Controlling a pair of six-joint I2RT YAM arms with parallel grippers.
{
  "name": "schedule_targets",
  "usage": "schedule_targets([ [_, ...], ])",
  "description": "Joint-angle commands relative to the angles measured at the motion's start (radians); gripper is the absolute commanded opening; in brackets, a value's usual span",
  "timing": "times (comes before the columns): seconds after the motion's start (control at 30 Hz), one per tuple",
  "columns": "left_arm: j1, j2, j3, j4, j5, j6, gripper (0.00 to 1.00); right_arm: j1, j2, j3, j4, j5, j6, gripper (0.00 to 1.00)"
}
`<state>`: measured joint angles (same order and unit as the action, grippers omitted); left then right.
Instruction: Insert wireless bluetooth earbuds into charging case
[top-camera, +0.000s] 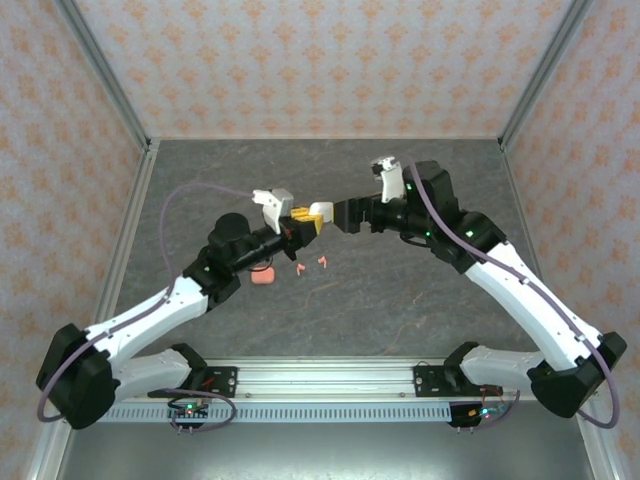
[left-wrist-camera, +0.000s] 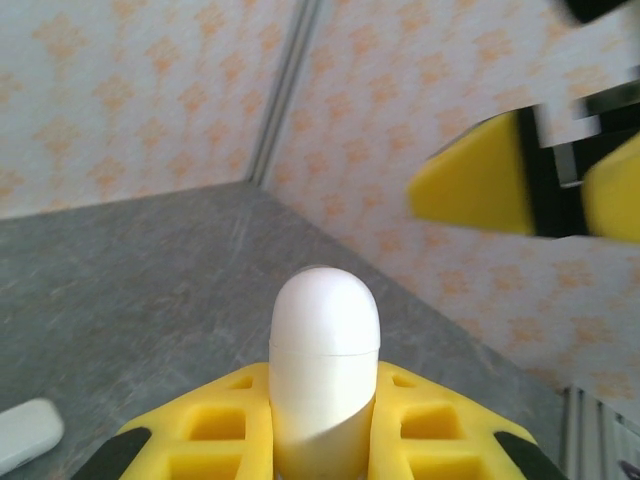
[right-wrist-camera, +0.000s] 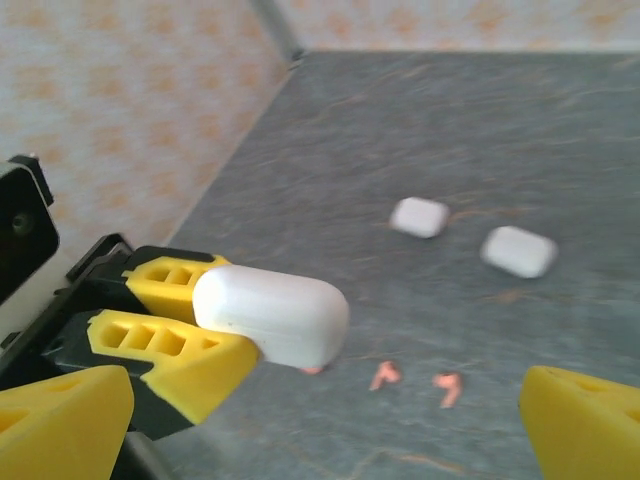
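Holding a white case (top-camera: 320, 209) by its lower half, the left tool (top-camera: 305, 220) hangs over the middle of the bench (top-camera: 400, 290). Its yellow fingers (left-wrist-camera: 225, 420) are pinched tight on either side of the case. In the left wrist view the case stands upright at the bottom centre of the frame, rounded end up. A thin seam runs across it and the lid looks closed.

The right tool (top-camera: 342, 215) faces it from the right of the top view, just beside the free end of the case, with its jaws spread wide. In the right wrist view its two yellow fingertips (right-wrist-camera: 585, 420) sit in the lower corners of the frame. The held case lies at left centre, slightly blurred.

Two pink earbuds (top-camera: 323, 262) lie on the bench just below the two tools in the top view. In the right wrist view they sit low in the frame, to the right of the held case, near each other but apart.

A pink case (top-camera: 263, 274) rests on the bench to the left of the earbuds, close beside the left arm. Two more white cases (right-wrist-camera: 419, 217) lie right of centre in the right wrist view, near each other and not touching.
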<state>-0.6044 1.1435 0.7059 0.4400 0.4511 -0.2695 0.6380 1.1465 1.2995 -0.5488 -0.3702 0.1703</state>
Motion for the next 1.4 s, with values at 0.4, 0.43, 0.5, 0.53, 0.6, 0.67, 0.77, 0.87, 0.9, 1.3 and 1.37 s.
schedule_targets([
  [0.4,-0.001,0.646,0.433,-0.191,-0.125,-0.26,0.0,-0.176,-0.228,-0.262,0.029,0.29,0.088,0.99],
  [0.43,-0.001,0.681,0.468,-0.207,-0.125,-0.273,0.0,-0.183,-0.231,-0.273,0.03,0.283,0.091,0.99],
  [0.5,-0.001,0.738,0.523,-0.23,-0.13,-0.31,0.0,-0.189,-0.234,-0.284,0.026,0.278,0.094,0.99],
  [0.53,-0.003,0.759,0.55,-0.242,-0.134,-0.322,0.0,-0.191,-0.235,-0.29,0.024,0.28,0.092,0.99],
  [0.6,-0.002,0.825,0.601,-0.28,-0.152,-0.332,0.01,-0.193,-0.238,-0.297,0.02,0.284,0.086,0.99],
  [0.67,-0.004,0.866,0.643,-0.305,-0.162,-0.335,0.04,-0.195,-0.24,-0.302,0.018,0.287,0.08,0.99],
  [0.77,-0.004,0.916,0.687,-0.304,-0.163,-0.35,0.09,-0.196,-0.246,-0.312,0.017,0.29,0.078,0.99],
  [0.87,-0.003,0.955,0.721,-0.308,-0.165,-0.358,0.11,-0.196,-0.25,-0.322,0.017,0.283,0.074,0.99],
  [0.9,-0.004,0.968,0.736,-0.318,-0.17,-0.358,0.11,-0.195,-0.251,-0.324,0.017,0.281,0.073,0.99],
  [1.3,-0.004,1.047,0.81,-0.339,-0.18,-0.375,0.31,-0.195,-0.248,-0.35,0.023,0.279,0.086,0.99],
  [1.37,-0.004,1.055,0.821,-0.354,-0.184,-0.369,0.34,-0.195,-0.247,-0.35,0.018,0.281,0.087,0.99],
])
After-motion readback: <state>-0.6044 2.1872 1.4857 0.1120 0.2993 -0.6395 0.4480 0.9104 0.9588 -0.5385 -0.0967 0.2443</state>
